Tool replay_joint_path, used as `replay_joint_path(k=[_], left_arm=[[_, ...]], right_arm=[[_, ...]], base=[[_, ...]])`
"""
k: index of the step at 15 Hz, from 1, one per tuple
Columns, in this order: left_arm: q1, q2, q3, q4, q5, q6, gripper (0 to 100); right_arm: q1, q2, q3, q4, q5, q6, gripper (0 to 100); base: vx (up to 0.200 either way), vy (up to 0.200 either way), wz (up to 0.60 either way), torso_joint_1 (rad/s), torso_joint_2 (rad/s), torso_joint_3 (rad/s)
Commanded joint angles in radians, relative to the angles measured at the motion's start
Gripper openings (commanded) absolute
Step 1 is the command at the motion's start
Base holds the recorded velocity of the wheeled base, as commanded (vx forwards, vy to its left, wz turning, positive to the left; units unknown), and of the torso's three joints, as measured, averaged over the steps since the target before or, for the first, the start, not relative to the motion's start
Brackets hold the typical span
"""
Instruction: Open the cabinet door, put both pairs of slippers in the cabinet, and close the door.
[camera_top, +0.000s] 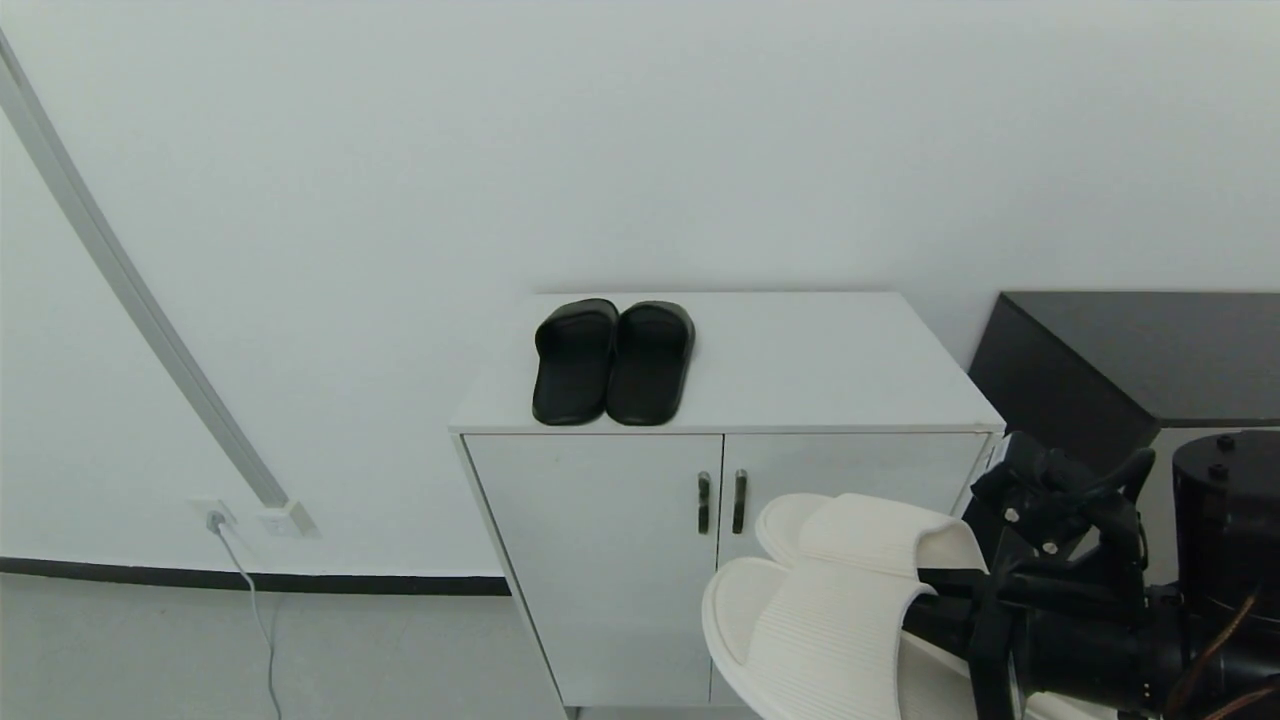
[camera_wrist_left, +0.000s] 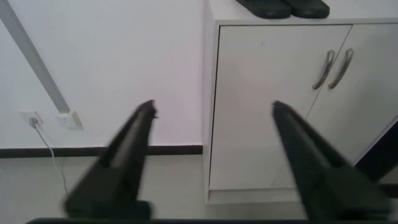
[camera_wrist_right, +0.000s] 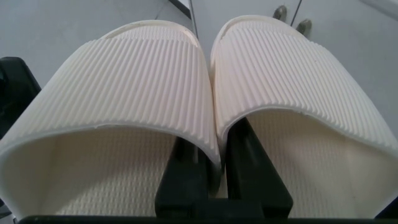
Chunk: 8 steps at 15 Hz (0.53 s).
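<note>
Head view: the black pair of slippers (camera_top: 612, 362) sits on top of the white cabinet (camera_top: 600, 560), whose doors (camera_top: 850, 465) are both closed. The right gripper (camera_top: 1000, 600) holds the white pair of slippers (camera_top: 840, 600) in front of the right door.

Left wrist view: the left gripper (camera_wrist_left: 212, 111) is spread wide, facing the cabinet front.

Right wrist view: the fingers (camera_wrist_right: 186, 180) pinch the white pair's adjoining straps together.

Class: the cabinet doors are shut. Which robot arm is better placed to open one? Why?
Left, probably: the left pincer is open, empty, facing the white two-door cabinet's handles; the right pincer is shut on cream ribbed slippers.
</note>
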Motion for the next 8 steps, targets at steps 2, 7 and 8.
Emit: replay_joint_path(k=[2, 7, 8], left_arm=[[-0.001, 0.001, 0.000, 0.000, 0.000, -0.001, 100], [-0.001, 0.001, 0.000, 0.000, 0.000, 0.001, 100], [-0.001, 0.001, 0.000, 0.000, 0.000, 0.001, 100]], right_arm=[[0.000, 0.000, 0.008, -0.001, 0.001, -0.001, 0], [0.002, 0.001, 0.010, 0.000, 0.001, -0.001, 0], [0.007, 0.003, 0.010, -0.001, 0.001, -0.001, 0]], base=[[0.000, 0.000, 0.00, -0.227, 0.54, 0.317], [0.000, 0.000, 0.00, -0.224, 0.54, 0.325], [0.000, 0.000, 0.00, -0.207, 0.53, 0.315]])
